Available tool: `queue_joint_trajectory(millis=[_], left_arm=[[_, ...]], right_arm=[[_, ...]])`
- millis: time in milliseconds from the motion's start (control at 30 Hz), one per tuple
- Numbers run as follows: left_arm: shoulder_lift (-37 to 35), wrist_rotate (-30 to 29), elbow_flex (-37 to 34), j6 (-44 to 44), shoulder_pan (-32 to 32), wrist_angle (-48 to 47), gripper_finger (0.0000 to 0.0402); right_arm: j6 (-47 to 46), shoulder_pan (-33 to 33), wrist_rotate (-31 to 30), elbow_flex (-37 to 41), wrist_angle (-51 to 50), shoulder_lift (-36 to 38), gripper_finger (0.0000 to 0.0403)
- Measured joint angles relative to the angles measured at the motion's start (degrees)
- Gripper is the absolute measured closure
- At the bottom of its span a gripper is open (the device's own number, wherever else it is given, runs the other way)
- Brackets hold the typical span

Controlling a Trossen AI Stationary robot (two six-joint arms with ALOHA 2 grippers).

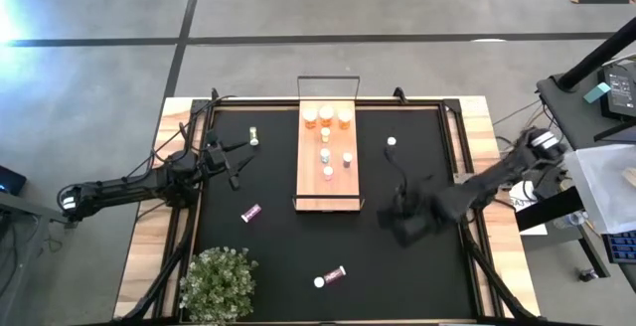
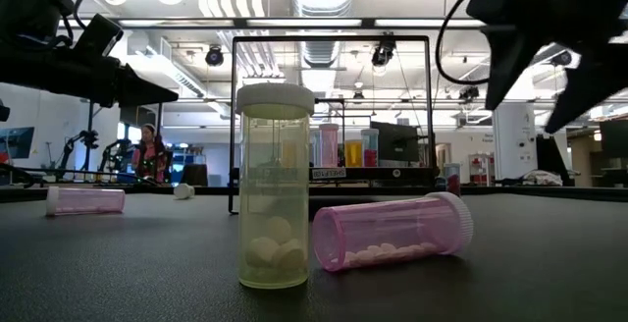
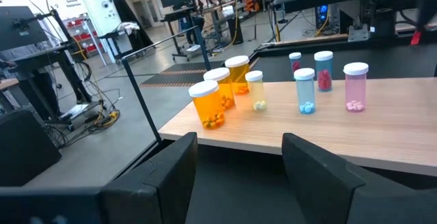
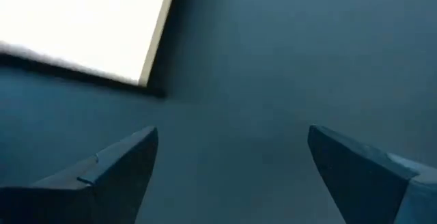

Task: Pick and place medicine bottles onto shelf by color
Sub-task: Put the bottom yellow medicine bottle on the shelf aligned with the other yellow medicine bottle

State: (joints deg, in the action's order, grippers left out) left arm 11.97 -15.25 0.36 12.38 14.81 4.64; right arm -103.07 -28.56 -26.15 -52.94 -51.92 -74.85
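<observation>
- High view: long light-wood shelf at table centre carries upright amber, pink and pale white-capped medicine bottles.
- Pink bottles lie at its 7 o'clock and 6 o'clock.
- Left gripper, 9 o'clock, jaws parted, empty.
- Right gripper, 4 o'clock, jaws wide, empty.

The shelf lies at the middle of the surface, toward the far edge. Seven bottles stand on it: three in a row at its far end, four more nearer the middle. Left of the shelf lies one bottle; another lies nearer. Right of it stands one. Two sit near the front edge, beside a plant at the front left.
</observation>
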Motion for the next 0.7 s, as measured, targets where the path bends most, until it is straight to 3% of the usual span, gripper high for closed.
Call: queue_joint_trajectory(millis=[167,367,500,700], left_arm=[[0.0,0.0,0.0,0.0,0.0,0.0,0.0203],[0.0,0.0,0.0,0.0,0.0,0.0,0.0203],[0.0,0.0,0.0,0.0,0.0,0.0,0.0203],[0.0,0.0,0.0,0.0,0.0,0.0,0.0203]], right_arm=[[-9.9,-5.3,0.5,-8.8,-3.9,-11.0,0.0035],[-16.9,-9.4,0.7,-26.0,-13.8,-23.1,0.0035],[-18.6,-11.0,0.6,-36.1,-20.5,-30.4,0.0035],[-17.8,-11.9,0.5,-45.2,-21.8,-37.1,0.0035]])
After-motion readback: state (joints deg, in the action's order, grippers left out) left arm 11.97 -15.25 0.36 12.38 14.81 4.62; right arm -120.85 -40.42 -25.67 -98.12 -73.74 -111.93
